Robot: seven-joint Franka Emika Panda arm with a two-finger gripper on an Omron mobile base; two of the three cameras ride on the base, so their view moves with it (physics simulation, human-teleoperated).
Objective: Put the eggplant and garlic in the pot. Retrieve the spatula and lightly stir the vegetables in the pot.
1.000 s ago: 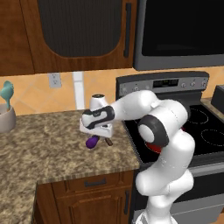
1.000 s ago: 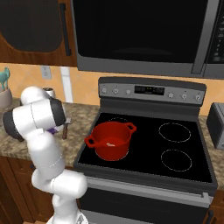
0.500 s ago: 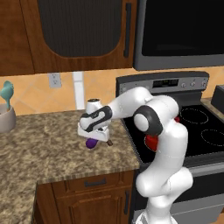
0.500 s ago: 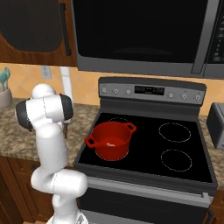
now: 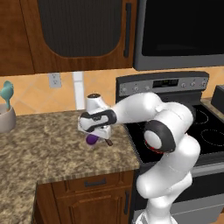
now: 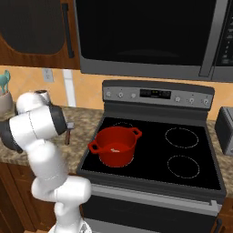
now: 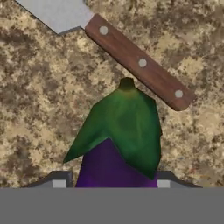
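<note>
After going down, the white arm has come back up a little from the speckled brown granite counter [image 5: 52, 148], and the end effector [image 5: 97, 136] now sits right over the small glossy purple eggplant with its green stem cap [image 7: 120, 135]. In the hand view the eggplant lies between the two dark fingertips [image 7: 59, 179], which hold it at either flank. In the left base view the eggplant [image 5: 92, 139] shows as a purple patch under the hand, lifted slightly off the counter.

Just beyond the stem cap lies the spatula with a flat grey metal blade and a riveted brown wooden handle [image 7: 135, 61], flat on the counter, its handle end near the cap but apart from it.

Farther off to the end effector's right, on the black stovetop [image 6: 191, 164], stands the round bright red pot with loop handles [image 6: 114, 145], with a small pale thing inside it, too small to identify. Well away on the opposite side, at the counter's back, a beige holder with a teal utensil [image 5: 6, 111] stands.
</note>
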